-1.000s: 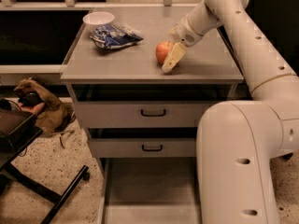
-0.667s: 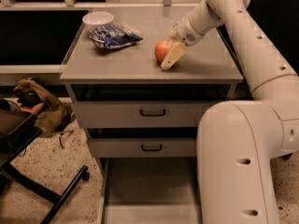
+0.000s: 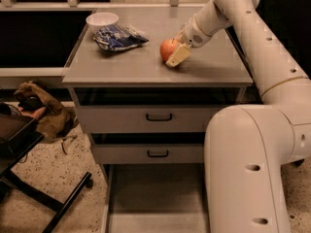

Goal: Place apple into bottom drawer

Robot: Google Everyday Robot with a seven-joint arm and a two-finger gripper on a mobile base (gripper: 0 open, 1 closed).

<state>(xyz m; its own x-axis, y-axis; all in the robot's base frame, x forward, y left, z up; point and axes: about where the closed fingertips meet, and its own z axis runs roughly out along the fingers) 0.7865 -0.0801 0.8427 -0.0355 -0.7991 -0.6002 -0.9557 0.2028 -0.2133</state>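
On the cabinet top point(image 3: 141, 69), the apple point(image 3: 167, 48) sits with the gripper point(image 3: 176, 55) against its right side.

Whether the gripper has clamped the apple or only touches it cannot be told. The apple rests on the surface, not lifted, right of the cabinet's middle. A blue snack bag point(image 3: 119, 37) and a white bowl point(image 3: 101, 19) lie toward the cabinet's back-left corner. Beneath the cabinet's two shut upper drawers point(image 3: 160, 118), the bottom drawer point(image 3: 155, 198) stands pulled out, and what shows of its grey floor holds nothing. The task looks to be at the grasp. The drawer is ready, but lifting the apple, carrying it down past the cabinet's front and releasing it there are all left.
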